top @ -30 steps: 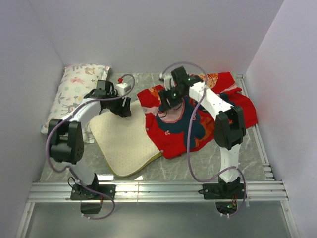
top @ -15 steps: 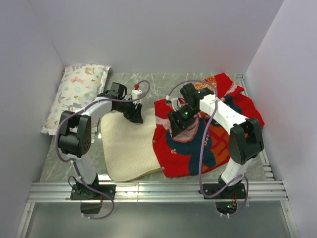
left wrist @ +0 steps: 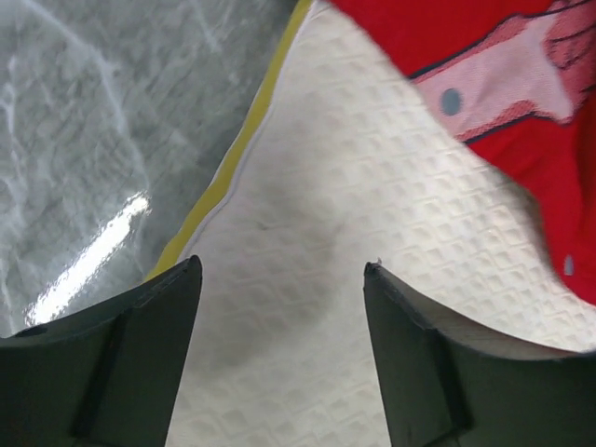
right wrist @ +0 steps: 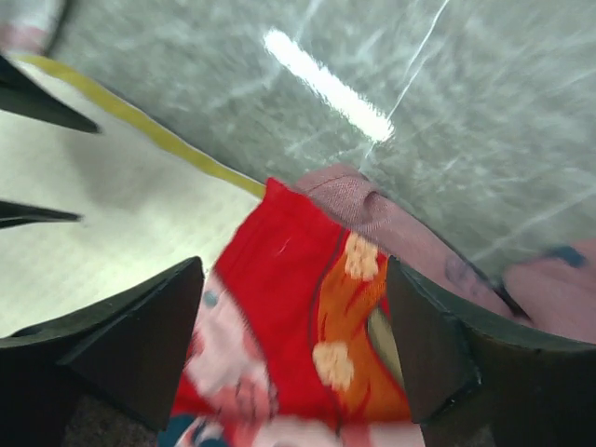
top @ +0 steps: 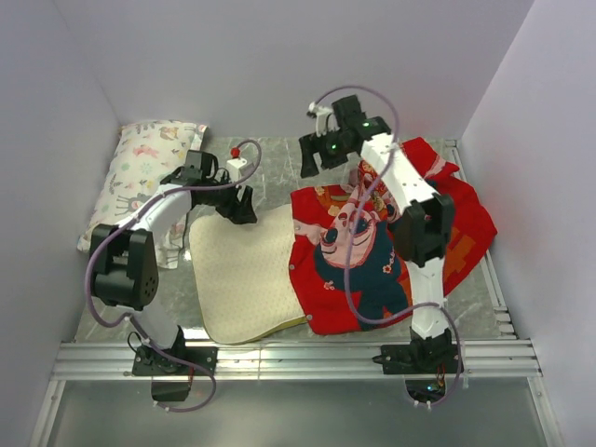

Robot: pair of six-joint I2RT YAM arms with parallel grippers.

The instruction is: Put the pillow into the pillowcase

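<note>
Grey marbled table (top: 272, 164), pale walls (top: 279, 65), holds pillow (top: 242, 270), pillowcase (top: 466, 223).

Low left hand (left wrist: 279, 270), fingers spread, empty; high right hand (right wrist: 293, 270), spread, empty.

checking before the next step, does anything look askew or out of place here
The pillowcase lies rumpled, not flat, with a far corner folded back to show its pink reverse. It already holds the right part of the pillow, which sits askew on the table. Nothing looks damaged.
</note>
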